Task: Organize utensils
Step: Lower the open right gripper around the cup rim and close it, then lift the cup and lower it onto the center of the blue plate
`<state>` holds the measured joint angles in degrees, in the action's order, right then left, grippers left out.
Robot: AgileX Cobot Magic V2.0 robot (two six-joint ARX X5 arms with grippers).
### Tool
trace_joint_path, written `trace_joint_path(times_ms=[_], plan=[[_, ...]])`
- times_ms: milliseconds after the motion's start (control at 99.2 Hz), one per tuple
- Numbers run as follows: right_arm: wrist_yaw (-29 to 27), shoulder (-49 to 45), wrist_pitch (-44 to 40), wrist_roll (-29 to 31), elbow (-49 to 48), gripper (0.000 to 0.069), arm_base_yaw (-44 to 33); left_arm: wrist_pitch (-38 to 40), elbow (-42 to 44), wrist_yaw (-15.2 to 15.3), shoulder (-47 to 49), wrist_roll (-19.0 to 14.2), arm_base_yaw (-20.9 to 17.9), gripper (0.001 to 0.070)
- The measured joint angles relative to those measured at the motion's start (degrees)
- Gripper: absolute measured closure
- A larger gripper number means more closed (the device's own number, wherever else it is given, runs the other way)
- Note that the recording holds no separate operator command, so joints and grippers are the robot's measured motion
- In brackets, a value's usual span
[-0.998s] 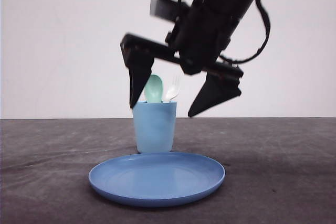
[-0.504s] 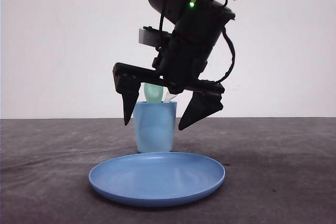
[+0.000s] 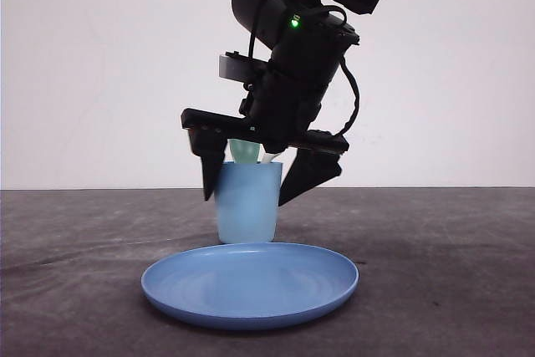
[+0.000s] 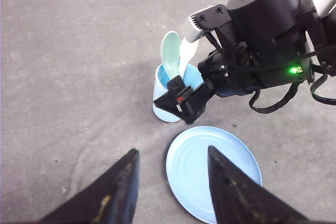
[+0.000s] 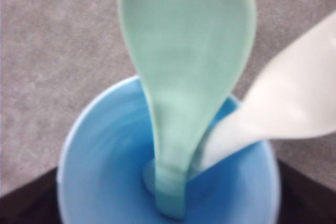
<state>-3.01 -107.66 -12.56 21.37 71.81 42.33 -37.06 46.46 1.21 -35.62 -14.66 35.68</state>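
Two utensils upright in cup (image 5: 105,171): mint-green spoon (image 5: 184,77), white fork (image 5: 283,114); right pincer (image 3: 255,181) spread wide, empty.

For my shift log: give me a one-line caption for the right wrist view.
Close look down into the light blue cup, with the mint-green spoon and white fork standing in it, handles down.

Fork (image 5: 294,106) tines cut off; spoon (image 3: 243,152) mostly in view.

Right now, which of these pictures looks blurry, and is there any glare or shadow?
Right wrist view: spoon and fork are soft, too close for focus. Front view: sharp, with a faint sheen on the plate and green lights glowing on the arm. Left wrist view: clear, even light, weak shadows.
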Motion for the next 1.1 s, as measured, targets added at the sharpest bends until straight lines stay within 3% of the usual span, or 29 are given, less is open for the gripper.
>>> trace_joint_path(times_ms=[60,161,383,776,1099], plan=[[-0.04,0.00,-0.07,-0.42,0.04,0.0238,0.02,0.00,0.00,0.00,0.00,0.00,0.00,0.0471],[-0.07,0.00,-0.35,-0.57,0.15,0.0262,0.00,0.00,0.00,0.00,0.00,0.00,0.00,0.0471],[-0.04,3.23,-5.97,-2.38,0.79,0.0266,0.04,-0.02,0.00,0.02,0.00,0.00,0.02,0.0471],[-0.04,25.16,-19.89,-7.48,1.66,0.0266,4.74,0.00,0.00,0.00,0.00,0.00,0.00,0.0471],[-3.45,26.77,-25.92,-8.07,-0.22,0.0266,11.06,0.00,0.00,0.00,-0.02,0.00,0.02,0.0471]])
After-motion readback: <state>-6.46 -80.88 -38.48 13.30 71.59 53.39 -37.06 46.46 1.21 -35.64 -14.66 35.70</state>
